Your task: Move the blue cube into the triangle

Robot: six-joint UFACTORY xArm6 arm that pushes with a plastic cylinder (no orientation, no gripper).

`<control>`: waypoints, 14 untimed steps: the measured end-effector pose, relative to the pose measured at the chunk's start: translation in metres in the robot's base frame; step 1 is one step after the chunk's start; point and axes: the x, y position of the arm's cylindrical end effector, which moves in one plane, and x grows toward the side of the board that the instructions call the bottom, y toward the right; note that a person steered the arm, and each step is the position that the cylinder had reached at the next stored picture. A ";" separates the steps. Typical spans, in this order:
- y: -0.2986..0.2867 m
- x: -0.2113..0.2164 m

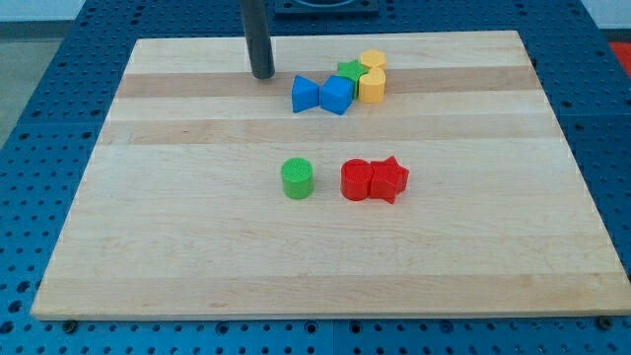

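End effector: a bare dark rod with no jaws, so nothing can be opened, closed or gripped; my tip (262, 74) is set on the surface (197, 247) near the view's top, left of the upper cluster and apart from every block.
Blue cube (336, 96): seen in the upper cluster, just right of the blue triangle-like block (306, 94) and apparently touching it.
Neighbours: a green star (349, 71) is tucked just behind the cube, with two yellow blocks (372, 78) close on the view's right; whether these touch the cube cannot be told.
Lower group: a green cylinder (297, 178), a red cylinder-like block (356, 180) and a red star (388, 179) are found mid-surface, well apart from the cluster.
Step in hand: judged as the approach; the cube is not yet contacted.
Doing it well: the tip is best routed around the cluster to the cube's far side, then a short, slow push toward the view's bottom should be made through its centre, so the cube is not spun and the star and yellow blocks are not dragged along.
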 end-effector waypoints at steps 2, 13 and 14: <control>0.057 0.004; 0.104 0.140; 0.103 0.141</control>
